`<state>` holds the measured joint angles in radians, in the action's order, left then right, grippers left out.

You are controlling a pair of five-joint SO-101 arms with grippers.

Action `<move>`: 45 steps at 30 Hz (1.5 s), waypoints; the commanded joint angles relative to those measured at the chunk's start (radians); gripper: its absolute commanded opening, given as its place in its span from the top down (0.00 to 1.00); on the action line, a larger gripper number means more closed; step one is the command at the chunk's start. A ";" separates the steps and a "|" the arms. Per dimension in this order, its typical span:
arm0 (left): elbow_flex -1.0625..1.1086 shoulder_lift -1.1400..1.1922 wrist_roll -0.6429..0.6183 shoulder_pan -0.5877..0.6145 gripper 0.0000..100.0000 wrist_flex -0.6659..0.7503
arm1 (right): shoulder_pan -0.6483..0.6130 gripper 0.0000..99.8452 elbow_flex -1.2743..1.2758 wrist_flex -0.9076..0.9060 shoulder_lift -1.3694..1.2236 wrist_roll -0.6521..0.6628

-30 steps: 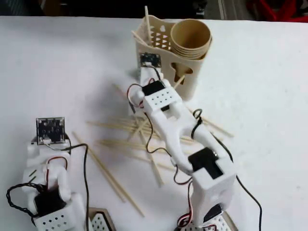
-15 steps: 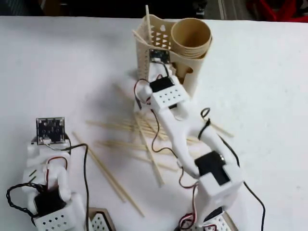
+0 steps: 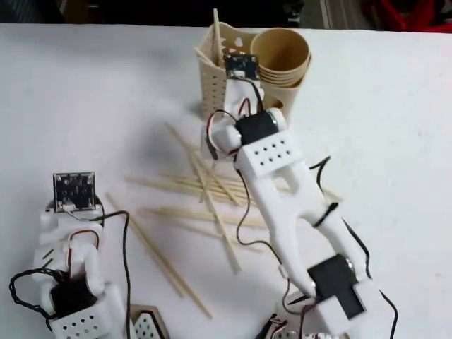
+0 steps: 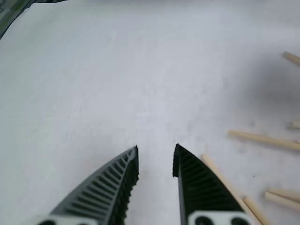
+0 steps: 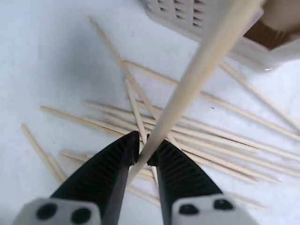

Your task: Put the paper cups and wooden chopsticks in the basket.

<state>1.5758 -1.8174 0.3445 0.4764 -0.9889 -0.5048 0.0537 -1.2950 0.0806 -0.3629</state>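
Right tool [image 5: 144, 151]: pressed together on one wooden chopstick [image 5: 206, 61], pinched near one end between the black fingertips. From the jaws the stick slants up past the wrist camera. Below it in the right wrist view lie the loose chopsticks [image 5: 187, 136] on the white tabletop [image 5: 42, 56], with the basket [image 5: 187, 14] just beyond them.

High view: right arm stretched forward, its wrist against the near wall of the basket [image 3: 212, 78]. The basket stands upright at the far side of the tabletop [image 3: 85, 92].

Paper cups [image 3: 281, 49]: nested in one stack, inside the basket, mouths up.

One upright chopstick [image 3: 215, 32] pokes out of the basket's corner, beside the cups.

Loose chopsticks [image 3: 205, 205]: scattered and crossing one another on the tabletop between basket and arm bases, partly under the right arm. Two long sticks lie side by side apart from the pile, nearer the left arm.

Left tool [image 4: 155, 157]: fingertips spread by a narrow gap, nothing between them, over bare tabletop. Ends of a few chopsticks [image 4: 262, 138] lie just beside it. Left arm sits folded back near its base.
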 commanded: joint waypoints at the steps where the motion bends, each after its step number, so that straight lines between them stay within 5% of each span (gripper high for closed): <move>1: -0.003 -0.010 -0.003 0.012 0.86 0.029 | 0.004 0.98 -0.043 0.005 0.143 0.031; 11: -0.003 -0.010 -0.003 0.012 0.86 0.029 | 0.016 0.98 -0.269 0.079 0.188 0.164; 32: -0.003 -0.010 -0.003 0.012 0.86 0.029 | 0.162 0.98 -0.448 0.621 -0.108 0.471; 40: -0.003 -0.010 -0.003 0.012 0.86 0.029 | 0.160 0.98 -0.443 0.595 -0.171 0.568; 45: -0.003 -0.010 -0.003 0.012 0.86 0.029 | 0.145 0.85 -0.450 0.492 -0.154 0.574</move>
<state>1.5758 -1.8174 0.3445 0.4764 -0.9889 -0.3560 -0.3437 -0.7380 -0.1036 0.2002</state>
